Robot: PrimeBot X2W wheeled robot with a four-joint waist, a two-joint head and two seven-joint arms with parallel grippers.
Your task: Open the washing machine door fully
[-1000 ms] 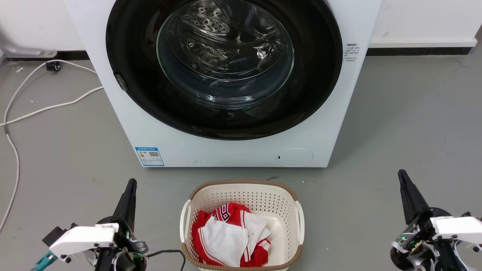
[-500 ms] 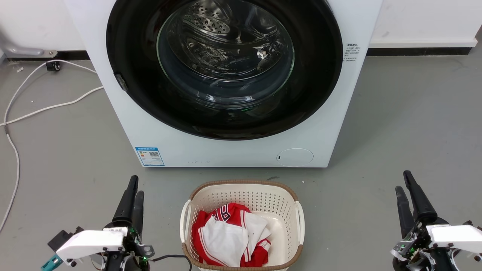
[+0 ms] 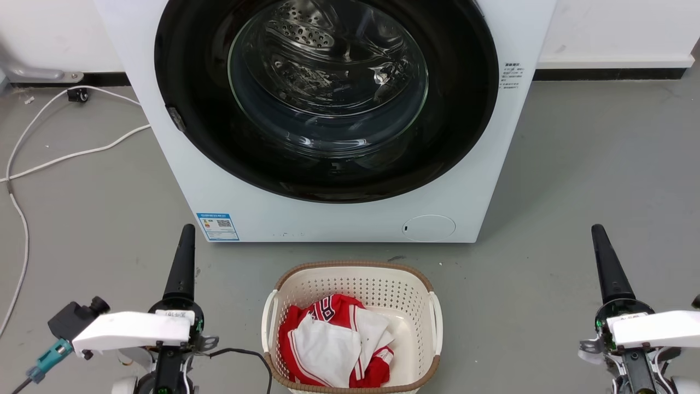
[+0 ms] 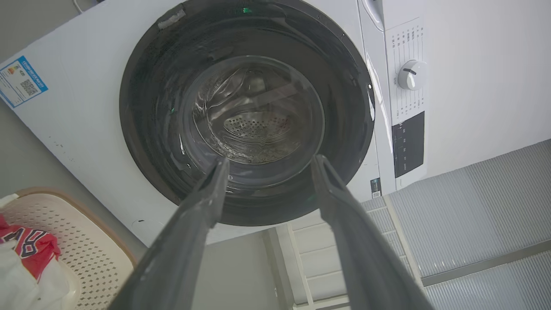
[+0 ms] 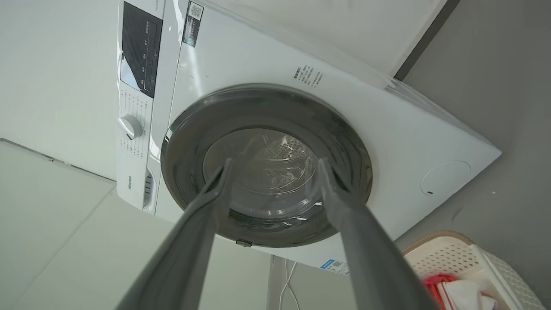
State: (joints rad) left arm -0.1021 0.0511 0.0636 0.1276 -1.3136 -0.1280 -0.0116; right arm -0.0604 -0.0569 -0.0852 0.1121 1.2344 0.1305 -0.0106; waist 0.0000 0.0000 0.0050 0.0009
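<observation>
Laundry rm (washer (image 3: 328,221), clothes basket (image 3: 355,285))

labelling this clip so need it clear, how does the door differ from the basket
The door is glossy black with clear glass at its centre; the basket is cream, perforated, brown-rimmed.
The door stands upright, shut against the machine; the basket sits on the floor, open on top.
The door's glass shows the steel drum; the basket holds red and white clothes.
Both are rounded and lie straight ahead.

Grey floor (image 3: 601,164), white wall (image 3: 618,27), dark baseboard (image 3: 607,74).
</observation>
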